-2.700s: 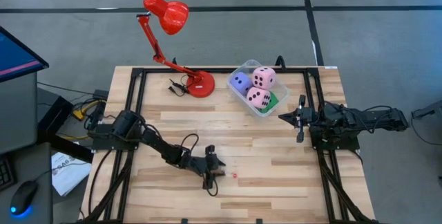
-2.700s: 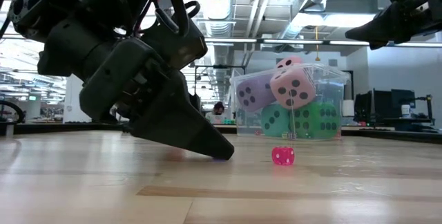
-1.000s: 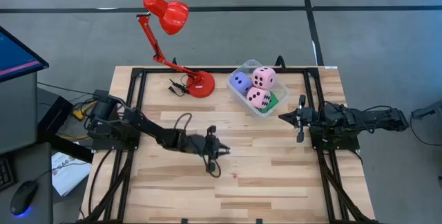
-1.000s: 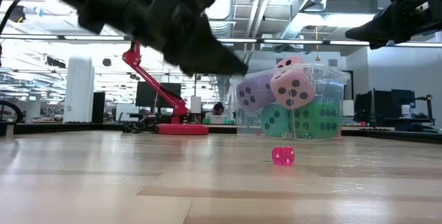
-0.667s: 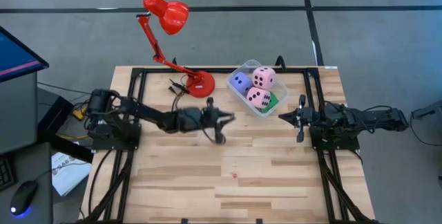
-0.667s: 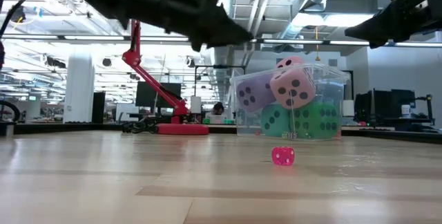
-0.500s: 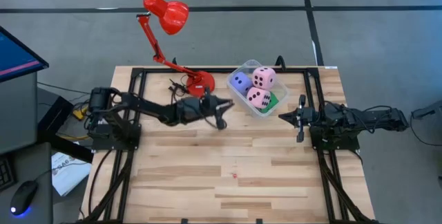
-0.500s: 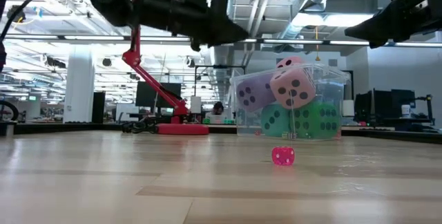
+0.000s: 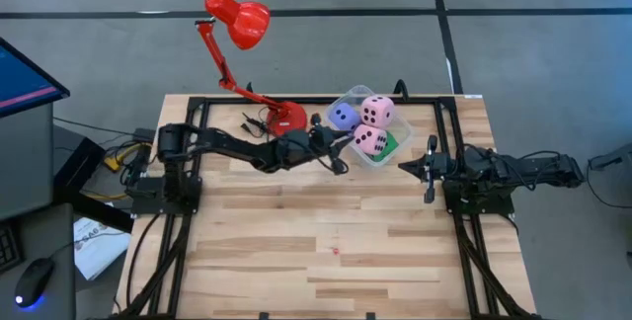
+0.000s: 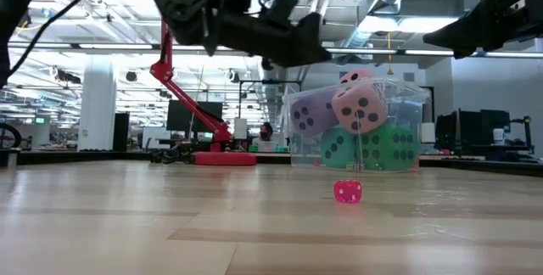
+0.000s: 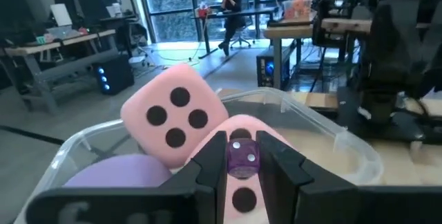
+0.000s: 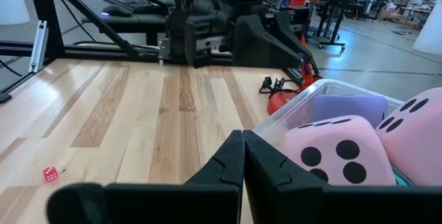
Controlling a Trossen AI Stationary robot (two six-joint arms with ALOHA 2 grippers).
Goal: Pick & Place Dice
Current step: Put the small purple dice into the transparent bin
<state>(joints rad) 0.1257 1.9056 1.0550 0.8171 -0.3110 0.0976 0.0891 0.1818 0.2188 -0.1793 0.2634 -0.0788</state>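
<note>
My left gripper (image 9: 340,162) is raised beside the left wall of the clear tub (image 9: 367,159), shut on a tiny purple die (image 11: 242,156). In the tub lie a purple-blue die (image 9: 343,117), two pink dice (image 9: 376,112) (image 9: 369,140) and a green die (image 9: 393,143), each fist-sized. A tiny pink die (image 10: 348,192) rests on the wood near the table's middle front. My right gripper (image 9: 403,167) waits shut at the right, raised off the table. My left gripper pinches the tiny purple die by two opposite faces (image 11: 242,148) between its two fingers, near their free ends. The fingers come from the table's left, slanting a little downward. The die is lifted clear, just in front of the pink dice in the tub.
A red desk lamp (image 9: 242,19) stands at the far left on its round base (image 9: 286,120), with a dark cable (image 9: 255,122) beside it. Black frame rails (image 9: 193,132) run along both table sides. Bare wood spreads over the near half.
My left gripper has risen and swung from the table's middle toward the far right, up to the tub, staying shut on the tiny purple die. The tiny pink die and the right arm have kept still.
</note>
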